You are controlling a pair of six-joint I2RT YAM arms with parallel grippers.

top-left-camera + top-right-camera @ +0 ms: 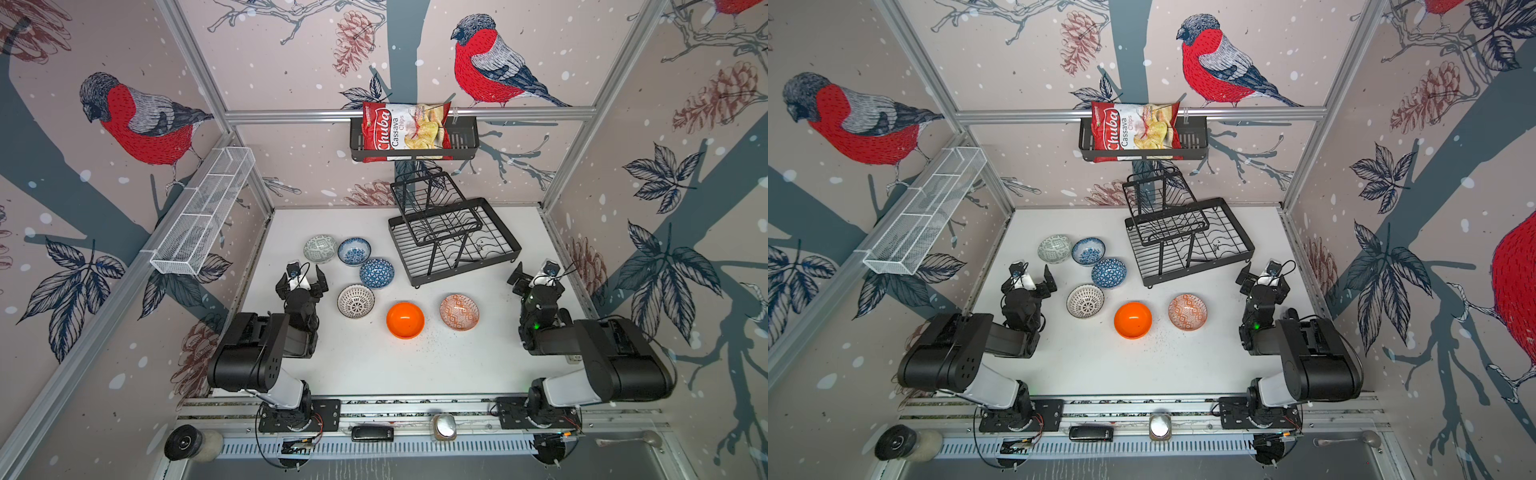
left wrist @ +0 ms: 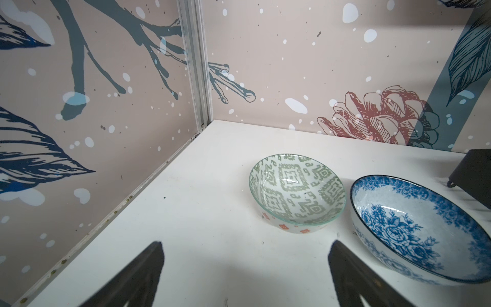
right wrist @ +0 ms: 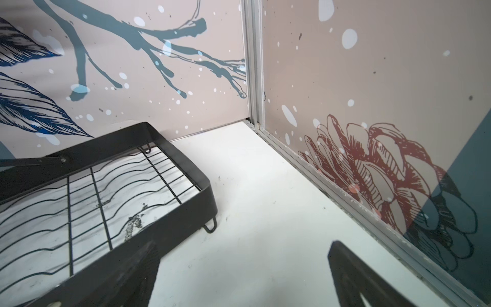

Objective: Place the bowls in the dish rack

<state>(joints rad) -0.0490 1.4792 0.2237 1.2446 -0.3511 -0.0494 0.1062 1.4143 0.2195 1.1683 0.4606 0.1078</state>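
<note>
Nothing is loaded yet. The dish rack (image 1: pixel 455 239) sits empty and skewed near the back right corner of the worktop (image 1: pixel 374 365), and all six pieces are out on the open surface. The grey-green bowl (image 1: pixel 320 248), flowery blue bowl (image 1: pixel 354 251) and blue triangle bowl (image 1: pixel 376 273) bunch together left of the rack, almost rim to rim. The black-lined white bowl (image 1: pixel 355 301), plain orange bowl (image 1: pixel 405 320) and orange-red patterned bowl (image 1: pixel 459 311) string out nearer the front.

Handling-wise, I'd guess glazed ceramic for most: stiff, fairly light, glossy and slippery, and chippable if one knocks its neighbour or the wires. The orange one might be plastic, can't tell. Best hold looks like the rim — one finger inside, one outside — on a side facing away from the neighbouring bowl.

The left claw (image 1: pixel 302 282) is spread wide and holds nothing. It sits toward the left edge, just beside the black-lined white bowl. In its wrist view the grey-green bowl (image 2: pixel 297 191) lies ahead of the fingers, off to one side and not between them, with the flowery blue one (image 2: pixel 419 226) closer in on that same side.

The right claw (image 1: pixel 538 278) is also wide open and empty — by the right edge, near the rack's front corner and well apart from every bowl.
</note>
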